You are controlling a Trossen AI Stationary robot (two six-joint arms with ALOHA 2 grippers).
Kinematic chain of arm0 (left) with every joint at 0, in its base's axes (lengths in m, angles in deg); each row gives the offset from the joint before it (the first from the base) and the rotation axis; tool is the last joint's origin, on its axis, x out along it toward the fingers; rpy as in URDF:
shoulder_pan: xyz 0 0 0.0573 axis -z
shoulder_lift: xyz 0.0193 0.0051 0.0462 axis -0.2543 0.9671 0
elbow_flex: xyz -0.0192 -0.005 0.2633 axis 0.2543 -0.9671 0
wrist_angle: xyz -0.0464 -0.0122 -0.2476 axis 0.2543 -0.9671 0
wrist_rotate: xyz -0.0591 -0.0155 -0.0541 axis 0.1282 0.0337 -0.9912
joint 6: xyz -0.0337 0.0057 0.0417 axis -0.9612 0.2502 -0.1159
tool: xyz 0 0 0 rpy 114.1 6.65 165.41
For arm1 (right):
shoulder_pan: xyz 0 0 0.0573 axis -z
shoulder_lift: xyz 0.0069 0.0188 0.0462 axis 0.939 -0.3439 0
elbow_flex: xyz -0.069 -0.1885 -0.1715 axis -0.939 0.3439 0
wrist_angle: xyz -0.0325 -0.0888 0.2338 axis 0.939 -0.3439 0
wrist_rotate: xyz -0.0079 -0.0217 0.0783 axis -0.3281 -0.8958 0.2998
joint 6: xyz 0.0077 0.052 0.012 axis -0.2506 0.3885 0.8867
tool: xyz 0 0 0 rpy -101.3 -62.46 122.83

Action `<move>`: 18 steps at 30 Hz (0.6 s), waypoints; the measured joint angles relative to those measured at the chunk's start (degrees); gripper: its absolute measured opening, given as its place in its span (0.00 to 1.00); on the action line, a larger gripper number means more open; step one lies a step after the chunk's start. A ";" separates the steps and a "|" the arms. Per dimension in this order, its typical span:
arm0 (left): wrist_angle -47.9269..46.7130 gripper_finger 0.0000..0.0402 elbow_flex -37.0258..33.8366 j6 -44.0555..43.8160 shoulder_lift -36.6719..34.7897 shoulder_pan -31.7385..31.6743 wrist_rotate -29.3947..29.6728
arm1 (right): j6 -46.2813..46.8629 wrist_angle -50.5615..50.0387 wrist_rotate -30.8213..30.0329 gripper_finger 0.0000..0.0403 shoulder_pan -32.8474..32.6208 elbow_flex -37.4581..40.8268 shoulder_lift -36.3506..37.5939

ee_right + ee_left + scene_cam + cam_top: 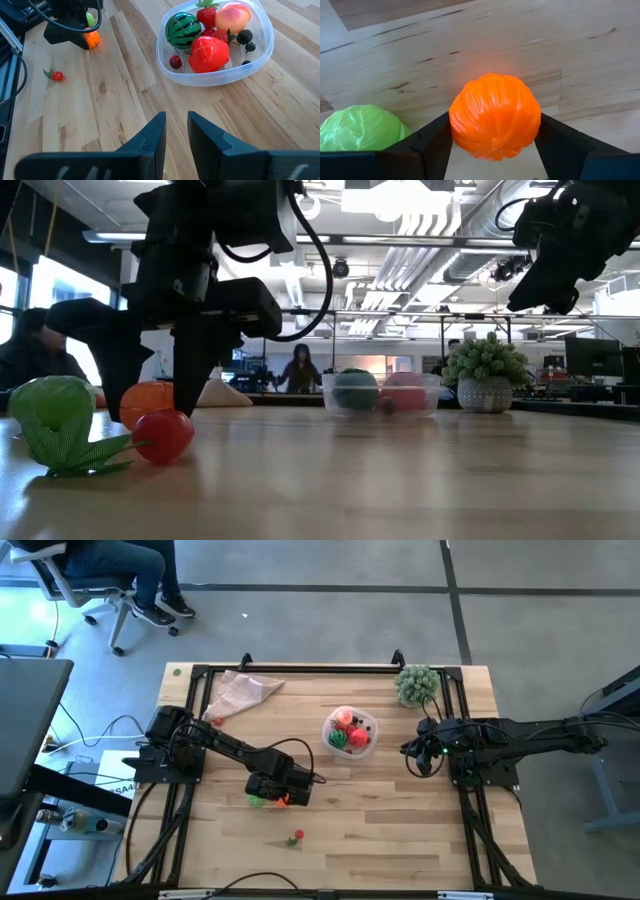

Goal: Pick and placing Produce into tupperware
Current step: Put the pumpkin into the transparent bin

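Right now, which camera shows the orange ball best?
The left wrist view: the orange ball is at its centre, flanked by the left gripper fingers. The high, low and right wrist views show only a small orange patch under that gripper.

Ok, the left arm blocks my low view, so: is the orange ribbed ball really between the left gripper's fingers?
Observer: Yes; the left wrist view shows the orange ribbed ball between the left gripper fingers, both touching it.
Operator: Anything crowding it?
Observer: A shiny light-green ball lies beside one finger.
Operator: What's in the tub?
Observer: A striped green ball, red pieces and dark berries lie in the clear round plastic tub.
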 joint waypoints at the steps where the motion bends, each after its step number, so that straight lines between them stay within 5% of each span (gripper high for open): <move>1: 0.00 0.60 0.00 0.00 0.00 0.00 0.00 | 0.00 -0.01 0.00 0.18 0.02 0.00 0.00; 9: -2.58 0.61 1.92 0.44 0.02 -1.57 0.08 | -0.02 -0.02 0.00 0.18 0.00 0.00 0.02; 18: -14.80 0.59 15.18 4.04 0.02 -5.67 6.75 | -0.02 -0.02 0.00 0.18 0.01 0.00 0.02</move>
